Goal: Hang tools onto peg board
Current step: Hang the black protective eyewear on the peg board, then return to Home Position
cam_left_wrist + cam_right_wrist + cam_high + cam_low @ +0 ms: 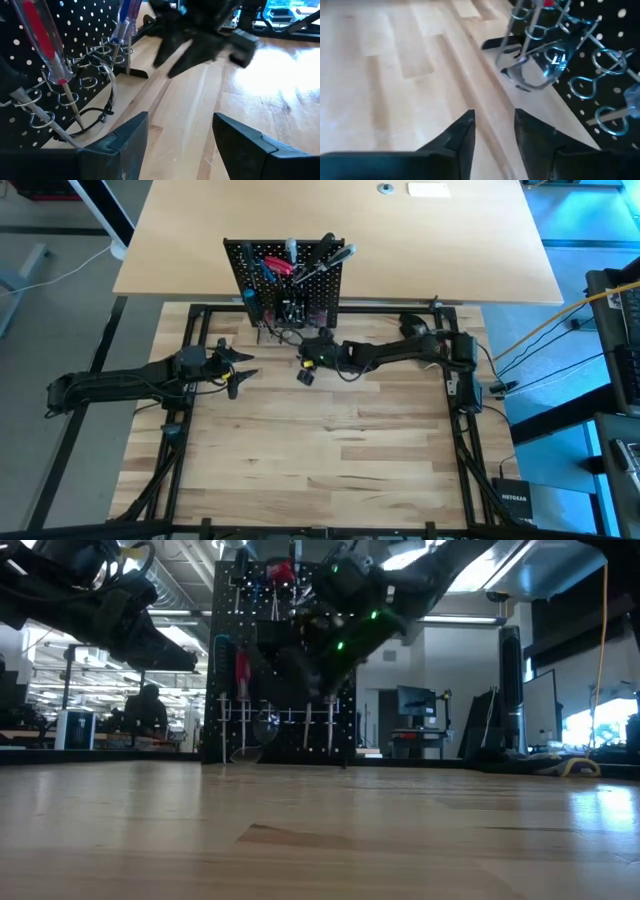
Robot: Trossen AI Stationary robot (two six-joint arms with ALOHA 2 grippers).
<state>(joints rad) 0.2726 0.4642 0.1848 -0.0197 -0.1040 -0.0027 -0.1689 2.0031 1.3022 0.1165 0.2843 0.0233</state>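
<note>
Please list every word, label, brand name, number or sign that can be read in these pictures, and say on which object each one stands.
"NETGEAR": white letters on the small black box on the floor at the right of the table frame, high view; small, only just readable.
Nothing else can be read: the peg board, its tools and both arms show no legible text.

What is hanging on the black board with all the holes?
The peg board holds screwdrivers in its wire rings. The right gripper hides some of it.
</note>
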